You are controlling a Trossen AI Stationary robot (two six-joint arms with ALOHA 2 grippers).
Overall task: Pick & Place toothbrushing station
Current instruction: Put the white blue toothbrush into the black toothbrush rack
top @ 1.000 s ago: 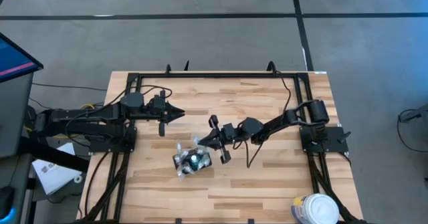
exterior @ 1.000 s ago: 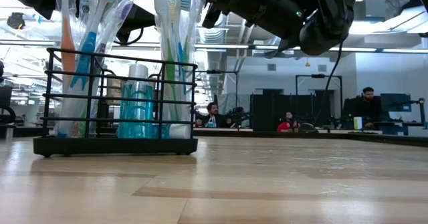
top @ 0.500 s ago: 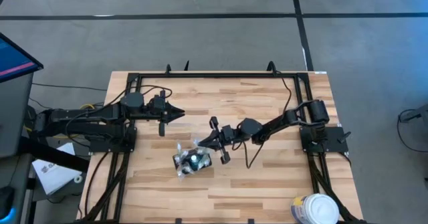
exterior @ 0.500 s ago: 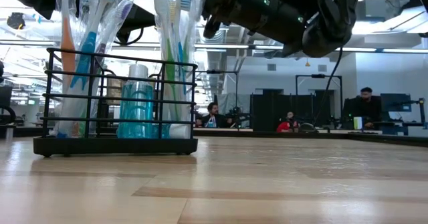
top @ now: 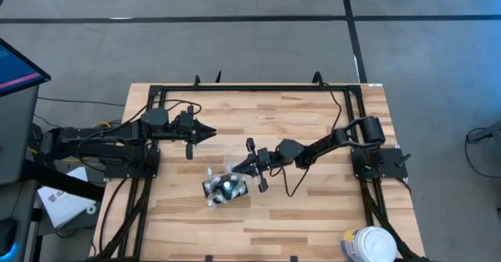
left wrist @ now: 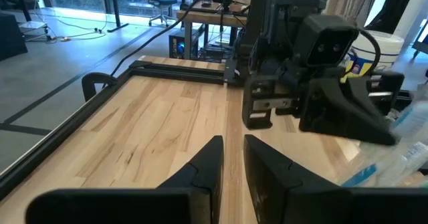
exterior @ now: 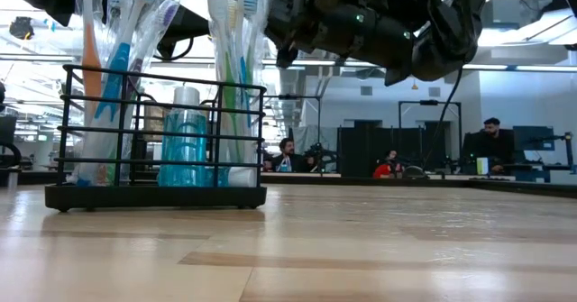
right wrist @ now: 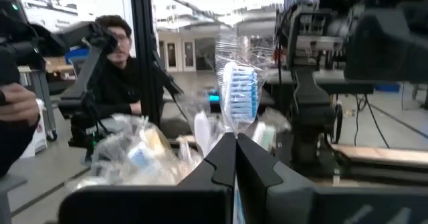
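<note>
The toothbrushing station (top: pixel 223 188) is a black wire rack (exterior: pixel 162 140) standing on its flat base on the wooden table. It holds several plastic-wrapped toothbrushes and a teal bottle (exterior: pixel 185 144). My right gripper (top: pixel 233 169) is shut, above the table just right of the rack's top. Its tips (right wrist: pixel 235 138) point at a wrapped blue-bristled toothbrush head (right wrist: pixel 239 90). My left gripper (top: pixel 211 133) hovers farther left and toward the far edge, shut but for a narrow slit (left wrist: pixel 232 142), holding nothing. My right gripper's shut fingertips (exterior: pixel 281 54) stand level at the plastic wrap of the toothbrushes at the rack's right side. I cannot tell whether they touch it.
A white round tub (top: pixel 368 245) with blue-yellow print stands at the table's near right corner. A black metal frame (top: pixel 258 87) runs along the table's far edge and sides. Bare wood lies between the two arms (left wrist: pixel 167 124). People sit in the room behind.
My right gripper has gone a little down, closer to the top of the rack's toothbrushes. The rack has stayed where it was.
</note>
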